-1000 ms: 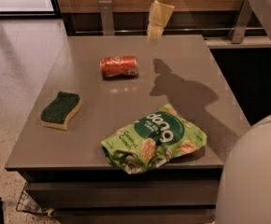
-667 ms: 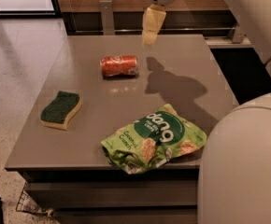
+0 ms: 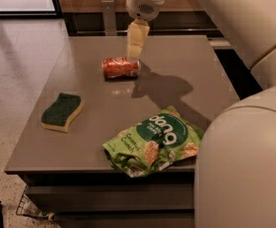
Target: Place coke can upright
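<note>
Camera view: coke can (image 3: 121,67) lies on its side mid-table (image 3: 185,61), gripper (image 3: 134,54) hangs just above its right end, spread wide; I'd grab across the body, rotate 1 silver end down, release only once seated flat.

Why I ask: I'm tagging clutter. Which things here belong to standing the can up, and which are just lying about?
Job: coke can, lying on its side on the table; gripper, hanging over the can's right end.
Lying about: green sponge, near the left edge; green snack bag, at the front edge.
</note>
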You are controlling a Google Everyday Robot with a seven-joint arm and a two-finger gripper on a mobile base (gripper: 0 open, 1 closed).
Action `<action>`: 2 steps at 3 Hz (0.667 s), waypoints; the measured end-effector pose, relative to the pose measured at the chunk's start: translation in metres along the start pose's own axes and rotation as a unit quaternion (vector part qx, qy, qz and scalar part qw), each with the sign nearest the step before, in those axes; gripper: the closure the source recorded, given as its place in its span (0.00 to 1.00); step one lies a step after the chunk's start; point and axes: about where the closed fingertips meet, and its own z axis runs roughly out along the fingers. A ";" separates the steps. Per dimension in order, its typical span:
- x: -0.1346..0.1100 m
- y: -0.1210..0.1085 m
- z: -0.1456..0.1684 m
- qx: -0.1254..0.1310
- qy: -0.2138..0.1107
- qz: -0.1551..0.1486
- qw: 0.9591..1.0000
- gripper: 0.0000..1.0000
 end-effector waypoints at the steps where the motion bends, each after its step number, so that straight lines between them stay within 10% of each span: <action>1: -0.022 0.002 0.022 -0.004 -0.008 -0.009 1.000 0.00; 2: -0.029 0.002 0.047 -0.006 -0.009 -0.012 1.000 0.00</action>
